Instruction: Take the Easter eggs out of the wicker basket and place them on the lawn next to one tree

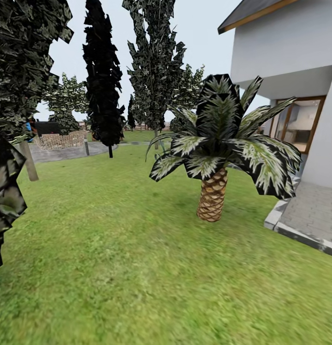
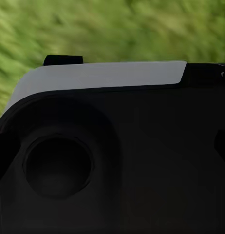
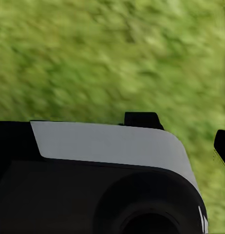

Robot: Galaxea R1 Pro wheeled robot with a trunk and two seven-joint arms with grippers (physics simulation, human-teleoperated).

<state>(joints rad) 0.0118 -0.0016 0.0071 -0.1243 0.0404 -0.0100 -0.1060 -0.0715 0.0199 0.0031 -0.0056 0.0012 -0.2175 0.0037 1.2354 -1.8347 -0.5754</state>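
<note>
The head view looks out over the lawn [image 1: 113, 268], a broad stretch of mottled green grass running away to a distant fence [image 1: 147, 127]; a short palm [image 1: 219, 143] with a scaly trunk stands right of centre, its striped fronds spreading wide. Behind it rise narrow dark conifers [image 1: 103, 76] — one nearly black, another taller and flecked pale; at the far left a tree [image 1: 28, 160] with a slim pale trunk stands under blocky dark leaf clumps, some of them hanging close to the camera. To the right is a white house [image 1: 290, 57] with a wood-framed window [image 1: 300, 123], and a paved terrace [image 1: 314, 215] edged in grey stone meets the grass. Far off at the left lies a grey paved patch with a low lattice-like heap on it, too small to make out.

The left wrist view shows dark and pale-grey robot housing [image 2: 112, 161] over blurred grass; the right wrist view shows a like housing [image 3: 103, 180] — grass beyond it. The jaws of both grippers I cannot tell, spread or pressed together. The eggs and basket are nowhere to be placed from here.
</note>
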